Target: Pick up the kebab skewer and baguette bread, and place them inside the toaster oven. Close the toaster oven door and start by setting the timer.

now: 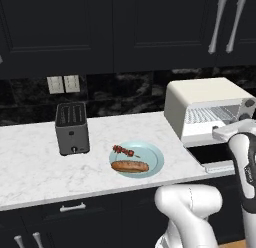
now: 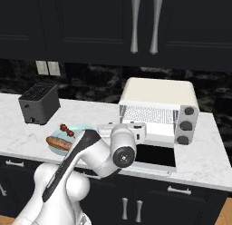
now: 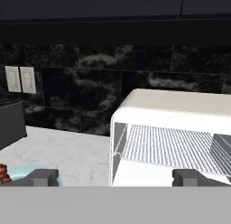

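On the white marble worktop stands a dark grey slot toaster. To its right, a pale blue plate carries the red-brown kebab skewer and the golden baguette bread. Further right, the pincer, spread wide and empty, faces the cream-white toaster oven, whose dark glass door lies folded down.

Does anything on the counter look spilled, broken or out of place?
Nothing stands out. The kebab skewer and baguette bread lie neatly on the plate, and the toaster oven sits square with its door folded down.
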{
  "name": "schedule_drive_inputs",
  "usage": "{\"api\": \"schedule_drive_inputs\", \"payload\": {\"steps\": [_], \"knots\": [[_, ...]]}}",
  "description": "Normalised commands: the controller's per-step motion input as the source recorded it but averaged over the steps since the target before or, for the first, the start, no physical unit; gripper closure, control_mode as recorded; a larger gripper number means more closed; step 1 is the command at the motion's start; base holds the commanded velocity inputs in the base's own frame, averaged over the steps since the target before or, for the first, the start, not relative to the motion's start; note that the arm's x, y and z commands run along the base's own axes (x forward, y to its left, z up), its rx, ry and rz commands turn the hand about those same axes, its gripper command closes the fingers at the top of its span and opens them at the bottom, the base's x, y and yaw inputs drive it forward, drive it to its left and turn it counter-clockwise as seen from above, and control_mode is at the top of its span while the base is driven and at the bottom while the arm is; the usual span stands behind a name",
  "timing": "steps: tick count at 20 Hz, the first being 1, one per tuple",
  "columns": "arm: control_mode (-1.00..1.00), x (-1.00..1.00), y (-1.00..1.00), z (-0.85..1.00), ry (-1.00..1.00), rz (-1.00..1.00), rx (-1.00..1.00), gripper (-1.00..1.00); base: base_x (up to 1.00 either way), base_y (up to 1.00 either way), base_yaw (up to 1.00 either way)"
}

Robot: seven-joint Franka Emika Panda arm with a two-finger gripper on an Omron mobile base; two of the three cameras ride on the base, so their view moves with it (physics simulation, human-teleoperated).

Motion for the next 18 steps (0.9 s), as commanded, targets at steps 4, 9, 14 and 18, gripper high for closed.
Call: {"api": "schedule_drive_inputs", "payload": {"steps": [4, 9, 14, 18], "knots": [[-1.0, 0.64, -0.38, -0.23, 0.0, 0.01, 0.13, -1.0, 0.0, 0.0, 0.0], [-1.0, 0.5, -0.17, -0.26, -0.05, 0.05, 0.02, -1.0, 0.0, 0.0, 0.0], [-1.0, 0.55, -0.05, -0.09, -0.02, 0.06, 0.0, -1.0, 0.0, 0.0, 0.0], [-1.0, 0.52, -0.18, -0.04, 0.0, 0.06, 0.0, -1.0, 0.0, 0.0, 0.0]]}}
